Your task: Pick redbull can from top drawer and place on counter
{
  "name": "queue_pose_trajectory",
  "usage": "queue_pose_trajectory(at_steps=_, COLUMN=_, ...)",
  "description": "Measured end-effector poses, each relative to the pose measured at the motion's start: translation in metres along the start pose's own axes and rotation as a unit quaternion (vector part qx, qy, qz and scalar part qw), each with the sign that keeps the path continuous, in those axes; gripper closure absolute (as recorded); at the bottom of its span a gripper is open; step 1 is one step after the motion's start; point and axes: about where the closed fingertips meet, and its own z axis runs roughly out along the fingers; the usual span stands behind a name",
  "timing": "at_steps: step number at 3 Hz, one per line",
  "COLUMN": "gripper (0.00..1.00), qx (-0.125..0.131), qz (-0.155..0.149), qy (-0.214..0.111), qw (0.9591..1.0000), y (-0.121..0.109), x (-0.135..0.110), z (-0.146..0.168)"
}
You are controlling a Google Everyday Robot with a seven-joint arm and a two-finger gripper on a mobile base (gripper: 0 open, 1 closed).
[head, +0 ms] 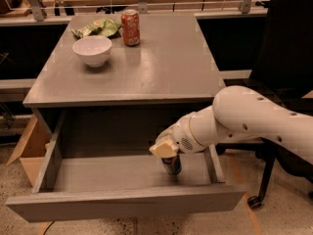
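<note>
Over slim can (171, 166), cream claw (165, 151)

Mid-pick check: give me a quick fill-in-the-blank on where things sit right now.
1. The top drawer stands ___.
2. The redbull can stands upright ___ it.
3. The gripper sits just ___ that can.
4. The counter holds a bowl, a green bag and ___ soda can.
Missing words: open; inside; above; one.
</note>
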Motion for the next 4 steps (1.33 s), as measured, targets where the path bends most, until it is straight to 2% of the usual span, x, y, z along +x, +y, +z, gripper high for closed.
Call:
queue_pose_trajectory(at_steps=1, gripper=1.00, qx=0.013, qz=-0.018, qy=-0.028, qw=0.9993, y=-0.015, x=-0.023, z=-0.018)
queue_pose_trajectory(at_steps=2, gripper=1.00, qx=0.042, qz=-0.047, qy=-0.075, qw=0.9952, y=-0.036, x=-0.063, z=-0.061)
queue_pose_trajectory(at_steps=3, gripper=1.00, qx=0.077, qz=-0.076, qy=-0.110, qw=0.9881, y=-0.050, x=-0.101, z=-0.105)
queue_pose_trajectory(at_steps=4, gripper=1.00, qx=0.077, qz=-0.076, qy=-0.110, qw=0.9881, y=-0.050, x=-0.101, z=-0.105)
